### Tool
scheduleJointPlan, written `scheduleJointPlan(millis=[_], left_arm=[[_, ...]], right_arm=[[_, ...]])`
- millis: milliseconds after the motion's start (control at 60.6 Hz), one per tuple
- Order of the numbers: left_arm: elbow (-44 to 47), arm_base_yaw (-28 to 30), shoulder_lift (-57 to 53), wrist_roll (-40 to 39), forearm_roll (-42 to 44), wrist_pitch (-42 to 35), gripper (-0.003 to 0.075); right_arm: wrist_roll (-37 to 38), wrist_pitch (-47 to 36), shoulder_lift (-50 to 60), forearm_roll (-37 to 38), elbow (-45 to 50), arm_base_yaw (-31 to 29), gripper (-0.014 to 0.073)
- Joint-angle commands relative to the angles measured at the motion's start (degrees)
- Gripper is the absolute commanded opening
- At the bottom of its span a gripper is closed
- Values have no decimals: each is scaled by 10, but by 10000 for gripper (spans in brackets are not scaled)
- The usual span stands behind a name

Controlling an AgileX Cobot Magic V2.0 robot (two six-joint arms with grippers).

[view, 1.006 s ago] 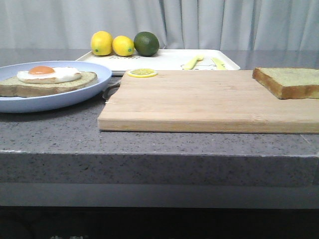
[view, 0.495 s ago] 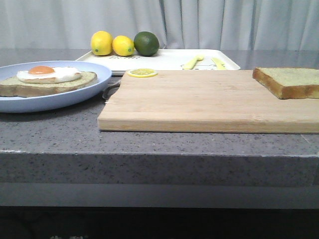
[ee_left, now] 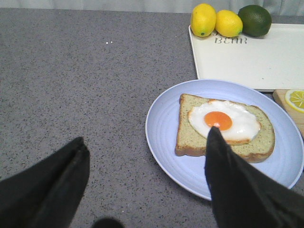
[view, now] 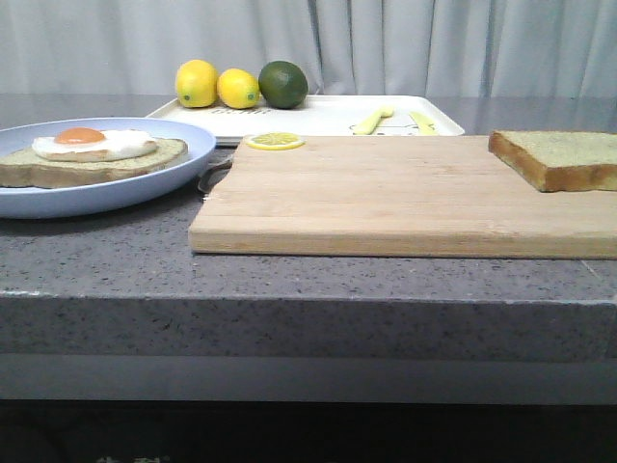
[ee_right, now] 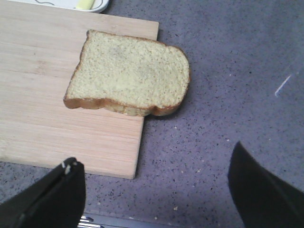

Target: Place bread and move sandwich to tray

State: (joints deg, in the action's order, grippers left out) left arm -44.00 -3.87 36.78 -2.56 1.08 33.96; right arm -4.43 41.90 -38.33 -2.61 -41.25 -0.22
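While both pincers hang spread and empty, the bread (ee_right: 128, 77) lies at the board's (ee_right: 42, 95) three o'clock end, one corner overhanging the worktop (ee_right: 223, 71). It looks light, soft and crushable; a gentle pinch across that overhanging crust seems best. At nine o'clock, the sandwich (view: 92, 154) sits on its plate (view: 96, 198). Behind, at twelve o'clock, waits the tray (view: 318, 118).

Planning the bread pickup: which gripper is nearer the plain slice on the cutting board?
Right. The right gripper hangs open just short of the bread; the left gripper is open over by the egg sandwich.
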Motion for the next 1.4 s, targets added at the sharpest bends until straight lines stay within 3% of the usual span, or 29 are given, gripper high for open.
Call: scheduleJointPlan(millis=[0, 412, 627, 792, 973, 1089, 1386], left_arm=[[-17, -11, 3, -2, -3, -56, 530], [-20, -184, 6, 35, 19, -75, 516], [-20, -211, 6, 35, 25, -75, 516], [-20, -211, 6, 35, 36, -75, 516], [-20, -211, 6, 35, 39, -76, 516], [-20, -211, 6, 35, 39, -77, 516], [-20, -211, 6, 35, 39, -77, 516]], right_arm=[[-5, -45, -4, -6, -22, -3, 614], [-5, 125, -171, -19, -190, -8, 610], [-16, 169, -258, -55, -231, -112, 610], [-109, 187, -318, -167, -230, -231, 610], [-233, 206, -385, -346, -230, -328, 610], [-297, 224, -427, -422, -230, -350, 610], [-391, 255, -523, -531, -230, -350, 610]])
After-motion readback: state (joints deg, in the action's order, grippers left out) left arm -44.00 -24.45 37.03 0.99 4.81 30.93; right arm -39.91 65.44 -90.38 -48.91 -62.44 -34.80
